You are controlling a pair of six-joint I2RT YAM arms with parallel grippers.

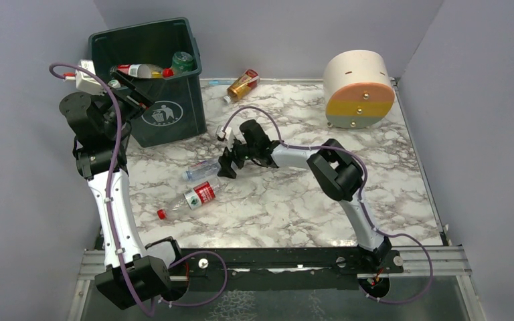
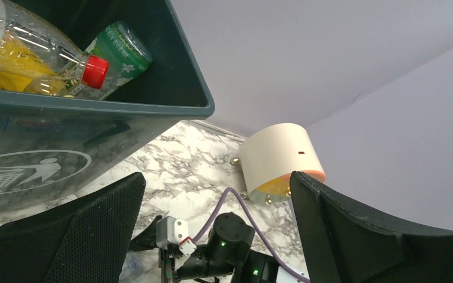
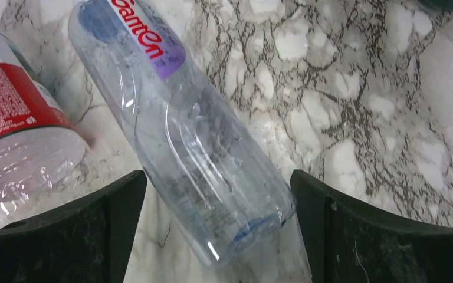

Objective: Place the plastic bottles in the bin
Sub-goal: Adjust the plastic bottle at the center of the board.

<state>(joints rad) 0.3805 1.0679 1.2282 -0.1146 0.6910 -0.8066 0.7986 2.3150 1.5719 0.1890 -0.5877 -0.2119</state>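
The dark green bin (image 1: 174, 117) stands at the back left and holds a yellow-filled bottle with a red cap (image 2: 41, 62) and a green bottle (image 2: 121, 50). My left gripper (image 1: 142, 93) hangs open and empty by the bin's front rim (image 2: 94, 106). On the table a clear bottle with a purple label (image 3: 194, 147) lies with its base between the fingers of my open right gripper (image 3: 218, 197). The right finger (image 3: 354, 230) is at the bottle's base edge. A red-labelled bottle (image 1: 193, 198) lies just beside it, and an amber bottle (image 1: 243, 85) lies at the back.
A big cream cylinder (image 1: 359, 90) with a yellow, pink and grey face lies at the back right. Grey walls close in the marble table (image 1: 348, 174) on three sides. The right arm's purple cable (image 1: 268, 117) loops above its wrist.
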